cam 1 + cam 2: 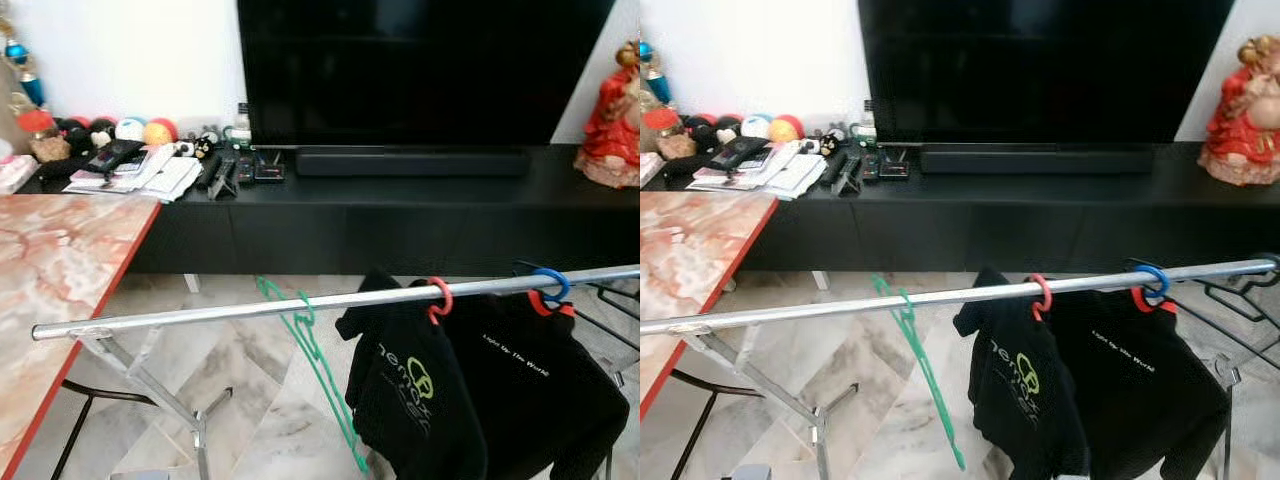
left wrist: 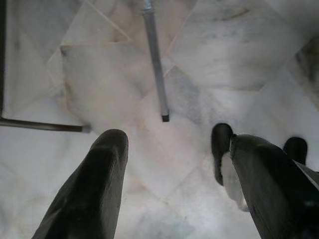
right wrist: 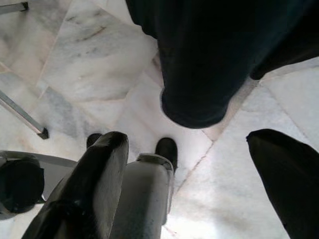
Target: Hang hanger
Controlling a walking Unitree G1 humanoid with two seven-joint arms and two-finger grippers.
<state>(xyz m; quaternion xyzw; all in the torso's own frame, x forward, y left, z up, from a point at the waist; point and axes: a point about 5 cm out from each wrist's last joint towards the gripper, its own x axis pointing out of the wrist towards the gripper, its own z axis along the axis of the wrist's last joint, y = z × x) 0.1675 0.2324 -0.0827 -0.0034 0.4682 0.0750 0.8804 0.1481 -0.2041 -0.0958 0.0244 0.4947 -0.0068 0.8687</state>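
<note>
Our left gripper and right gripper both hang spread and empty, pointing at the floor. Above them the green hanger already hooks the rail, left of the black shirts, its long axis dropping toward us, between both arms.

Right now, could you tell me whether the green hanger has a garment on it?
No, the green hanger hangs bare on the rail, apart from the two black shirts.

Each end effector has two thick, rounded, matte black fingers.
</note>
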